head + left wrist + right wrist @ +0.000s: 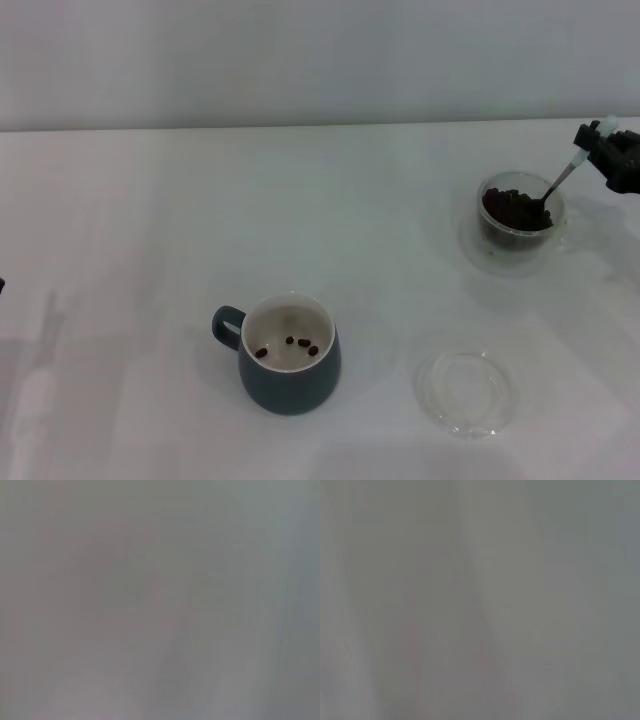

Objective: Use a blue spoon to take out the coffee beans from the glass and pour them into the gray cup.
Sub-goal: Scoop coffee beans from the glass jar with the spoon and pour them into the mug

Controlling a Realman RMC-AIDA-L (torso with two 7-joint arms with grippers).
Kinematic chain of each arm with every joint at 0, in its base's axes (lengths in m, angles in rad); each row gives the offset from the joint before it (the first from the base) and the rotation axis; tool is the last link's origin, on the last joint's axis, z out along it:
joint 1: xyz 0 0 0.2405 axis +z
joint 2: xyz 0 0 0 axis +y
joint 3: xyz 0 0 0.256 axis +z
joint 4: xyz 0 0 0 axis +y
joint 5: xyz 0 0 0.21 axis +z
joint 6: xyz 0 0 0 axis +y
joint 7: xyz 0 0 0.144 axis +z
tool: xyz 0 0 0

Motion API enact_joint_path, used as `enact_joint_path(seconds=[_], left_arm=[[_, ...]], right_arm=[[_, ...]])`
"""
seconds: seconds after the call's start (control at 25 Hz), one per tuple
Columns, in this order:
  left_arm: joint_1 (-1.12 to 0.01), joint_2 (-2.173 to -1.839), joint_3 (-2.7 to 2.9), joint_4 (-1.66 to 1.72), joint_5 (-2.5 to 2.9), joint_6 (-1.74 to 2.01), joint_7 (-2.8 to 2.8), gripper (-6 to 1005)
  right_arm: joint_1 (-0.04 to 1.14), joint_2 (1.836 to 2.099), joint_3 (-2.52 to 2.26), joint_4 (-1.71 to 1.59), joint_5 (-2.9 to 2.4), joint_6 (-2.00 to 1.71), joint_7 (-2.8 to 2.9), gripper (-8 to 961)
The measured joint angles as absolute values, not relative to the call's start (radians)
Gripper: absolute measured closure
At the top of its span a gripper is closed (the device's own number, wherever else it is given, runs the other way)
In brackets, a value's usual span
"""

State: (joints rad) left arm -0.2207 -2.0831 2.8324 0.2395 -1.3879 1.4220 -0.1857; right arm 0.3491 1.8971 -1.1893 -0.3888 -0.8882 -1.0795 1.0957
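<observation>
The glass [520, 222] stands at the right of the white table and holds a heap of coffee beans [512, 208]. My right gripper [604, 146], at the right edge of the head view, is shut on the pale handle of the blue spoon [561, 183]. The spoon slants down into the glass with its bowl among the beans. The gray cup [289, 354] sits near the front centre, handle to the left, with several beans [290, 346] on its white bottom. Only a dark sliver of my left arm [2, 285] shows at the left edge. Both wrist views show only a grey blur.
A flat clear glass saucer [466, 391] lies at the front right, between the gray cup and the glass. The table's far edge meets a pale wall behind.
</observation>
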Motion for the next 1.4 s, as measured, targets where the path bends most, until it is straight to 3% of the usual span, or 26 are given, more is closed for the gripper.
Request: enact_joint_path(seconds=[0.68, 1.16, 1.4], left_arm=[[-0.222, -2.082, 2.832, 0.229, -1.391, 1.443, -0.186, 213], [-0.219, -2.082, 2.832, 0.218, -1.391, 1.473, -0.180, 213], [-0.219, -2.083, 2.832, 0.204, -1.392, 1.470, -0.181, 212]], right_arm=[[0.326, 1.923, -1.133, -0.375, -0.877, -1.003, 1.483, 808], [0.327, 1.923, -1.110, -0.346, -0.873, -1.000, 1.733, 807], [0.319, 1.946, -1.038, -0.338, -0.872, -1.015, 1.750, 807]])
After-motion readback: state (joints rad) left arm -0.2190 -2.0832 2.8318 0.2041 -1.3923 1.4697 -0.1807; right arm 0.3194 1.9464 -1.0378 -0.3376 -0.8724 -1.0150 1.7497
